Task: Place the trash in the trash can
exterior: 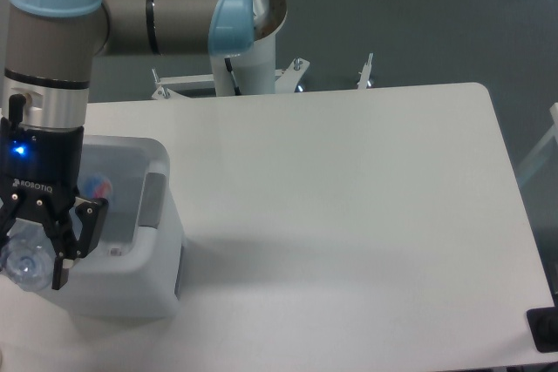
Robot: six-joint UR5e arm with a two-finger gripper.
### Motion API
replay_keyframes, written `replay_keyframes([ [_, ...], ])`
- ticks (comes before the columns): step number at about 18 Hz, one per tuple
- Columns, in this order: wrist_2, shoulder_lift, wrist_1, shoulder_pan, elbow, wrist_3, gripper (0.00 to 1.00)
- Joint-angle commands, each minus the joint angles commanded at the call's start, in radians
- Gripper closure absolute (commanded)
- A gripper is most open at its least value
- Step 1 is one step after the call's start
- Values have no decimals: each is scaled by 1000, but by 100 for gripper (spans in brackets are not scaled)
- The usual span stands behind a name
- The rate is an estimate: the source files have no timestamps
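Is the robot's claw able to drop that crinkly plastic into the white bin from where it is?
Probably yes. The gripper holds the crinkly plastic right over the open trash can, at its left side. Nothing visible blocks the opening, though the drop might catch the rim.

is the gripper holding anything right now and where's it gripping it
Yes: the gripper is shut on crumpled clear plastic trash over the trash can; the exact grip spot cannot be told.

Trash can [148, 241] at table's [349, 215] left edge — end effector [35, 254] above it.
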Motion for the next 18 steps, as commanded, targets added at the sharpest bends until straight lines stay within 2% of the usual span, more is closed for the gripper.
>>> replay_keyframes([
  [5, 3, 20, -3, 29, -15, 2, 0],
  [8, 3, 44, -6, 149, -23, 21, 0],
  [11, 83, 46, -5, 250, -26, 125, 0],
  [15, 135, 44, -15, 334, -29, 208, 0],
  [18, 138, 63, -24, 362, -32, 273, 0],
])
